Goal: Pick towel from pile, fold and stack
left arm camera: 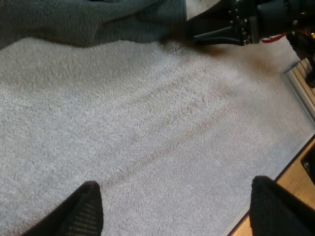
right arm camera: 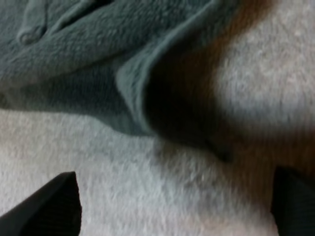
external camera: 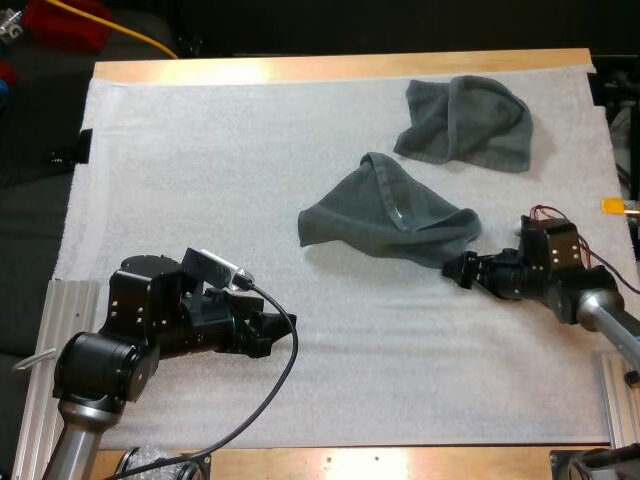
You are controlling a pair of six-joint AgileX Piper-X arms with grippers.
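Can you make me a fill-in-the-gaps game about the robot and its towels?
1. With the near towel and the far towel, the white mat holds ___ towels.
2. The right tool is open at the edge of the ___ towel.
3. The left tool is ___, over bare mat.
Missing words: two; near; open.

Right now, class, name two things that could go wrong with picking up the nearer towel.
1. The right jaws stand open at the nearer towel's folded-over corner; closing could catch just one layer, or the mat.
2. The left jaws are open over bare mat, so the towel may dangle from one corner.
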